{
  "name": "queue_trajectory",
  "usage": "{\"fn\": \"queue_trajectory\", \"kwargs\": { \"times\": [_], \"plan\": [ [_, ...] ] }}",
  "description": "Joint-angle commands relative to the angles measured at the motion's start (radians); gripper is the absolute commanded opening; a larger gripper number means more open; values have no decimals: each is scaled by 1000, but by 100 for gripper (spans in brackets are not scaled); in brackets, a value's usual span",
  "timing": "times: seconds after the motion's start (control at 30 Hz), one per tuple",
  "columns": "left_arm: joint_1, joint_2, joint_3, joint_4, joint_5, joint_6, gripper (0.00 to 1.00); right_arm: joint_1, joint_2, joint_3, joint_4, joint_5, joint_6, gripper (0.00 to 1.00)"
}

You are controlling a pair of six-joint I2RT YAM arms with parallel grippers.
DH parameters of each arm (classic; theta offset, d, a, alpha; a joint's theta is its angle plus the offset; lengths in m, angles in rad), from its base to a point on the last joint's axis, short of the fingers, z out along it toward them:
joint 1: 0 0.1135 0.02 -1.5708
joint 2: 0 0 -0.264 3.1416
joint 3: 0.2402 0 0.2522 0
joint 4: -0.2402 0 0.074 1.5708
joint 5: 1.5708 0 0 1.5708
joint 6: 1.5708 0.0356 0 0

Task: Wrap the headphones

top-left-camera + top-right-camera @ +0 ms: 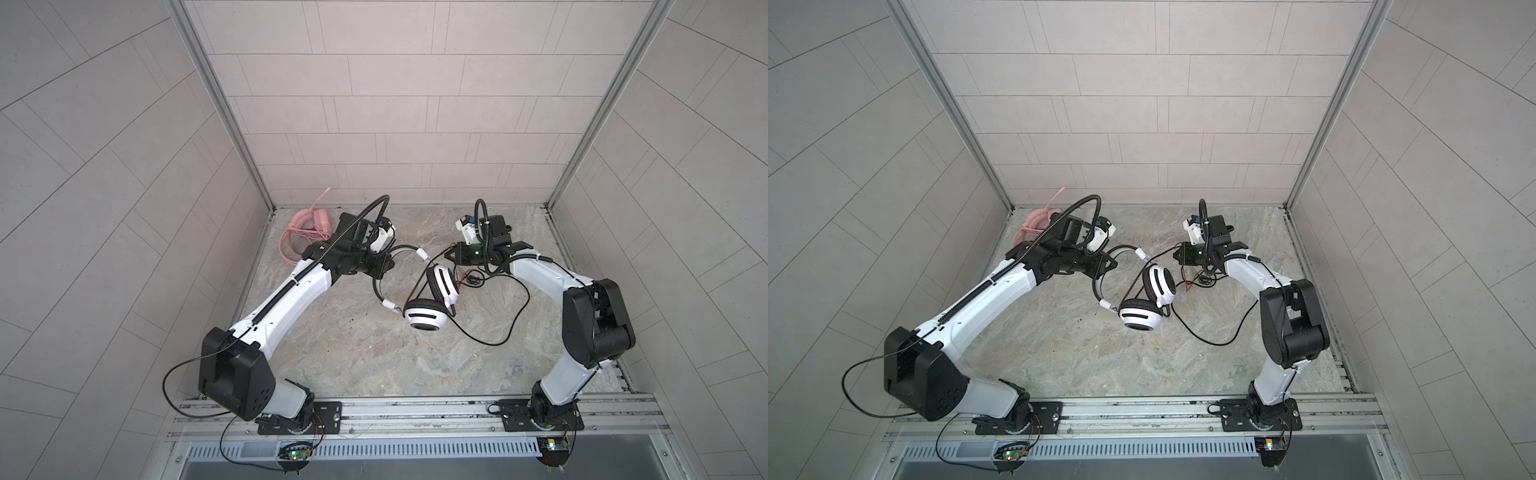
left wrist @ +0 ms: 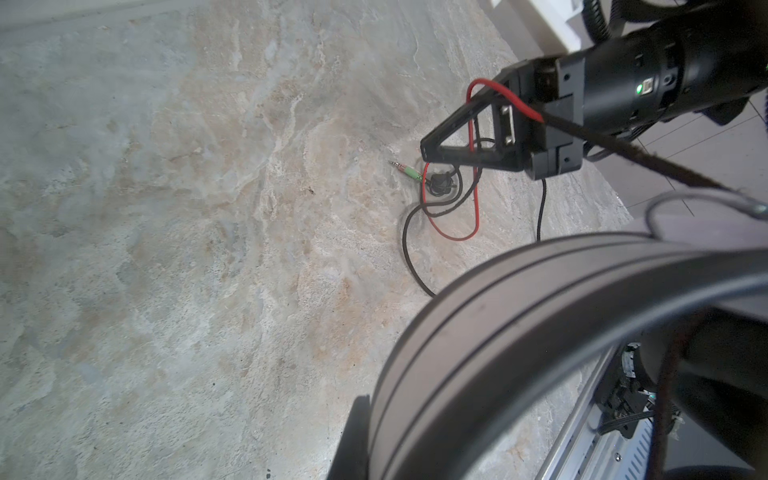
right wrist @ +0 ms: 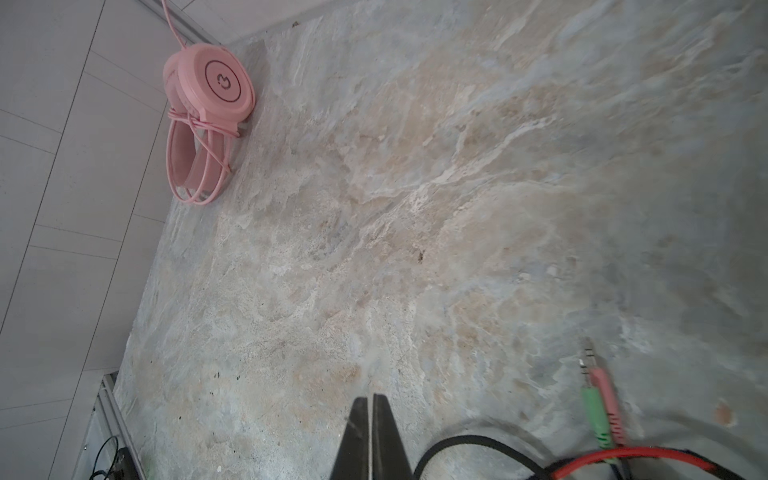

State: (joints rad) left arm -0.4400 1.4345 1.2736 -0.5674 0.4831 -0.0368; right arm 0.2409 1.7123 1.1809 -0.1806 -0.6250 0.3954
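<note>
Two headsets. Nearest, white-and-black headphones [image 1: 428, 320] mid-surface [image 1: 374, 365], left hand [image 1: 384, 266] clamped on their headband; right hand [image 1: 449, 254] pressed together beside their one black cable [image 1: 515, 316]; farthest, pink headphones [image 1: 309, 222], cable wound round, in the far left corner

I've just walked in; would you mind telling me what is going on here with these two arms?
Two robot arms are wrapping up headsets on the table. The pink headset lies in the far left corner with its cable already wound around it. The left gripper is shut on the thin headband of the white-and-black headset. The right gripper is shut too, with the black cable running across it; most of that cable, with its plugs, lies loose on the table.
</note>
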Motion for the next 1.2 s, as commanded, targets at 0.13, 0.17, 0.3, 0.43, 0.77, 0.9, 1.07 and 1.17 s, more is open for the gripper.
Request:
{"fn": "queue_trajectory", "kwargs": {
  "times": [0.13, 0.17, 0.3, 0.43, 0.77, 0.9, 1.07, 1.17],
  "plan": [
    [0, -70, 1, 89, 60, -57, 0, 67, 65, -16, 69, 26, 5, 10],
    [0, -76, 5, 96, 73, -62, 0, 74, 74, -11, 74, 28, 5, 11],
    [1, -99, 57, 91, 101, -102, 0, 96, 110, 9, 92, 33, 14, 13],
    [14, -120, 135, 96, 148, -169, 0, 114, 147, 11, 115, 37, 23, 14],
    [157, -88, 353, 90, 304, -385, 0, 121, 171, -22, 123, 67, 21, 18],
    [200, -88, 346, 92, 317, -406, 0, 121, 145, -21, 102, 72, 11, 21],
    [241, -74, 325, 88, 331, -423, 0, 121, 71, -19, 50, 76, -9, 33],
    [255, -70, 312, 95, 331, -432, 0, 117, 11, -24, 2, 83, -34, 42]
  ]
}}
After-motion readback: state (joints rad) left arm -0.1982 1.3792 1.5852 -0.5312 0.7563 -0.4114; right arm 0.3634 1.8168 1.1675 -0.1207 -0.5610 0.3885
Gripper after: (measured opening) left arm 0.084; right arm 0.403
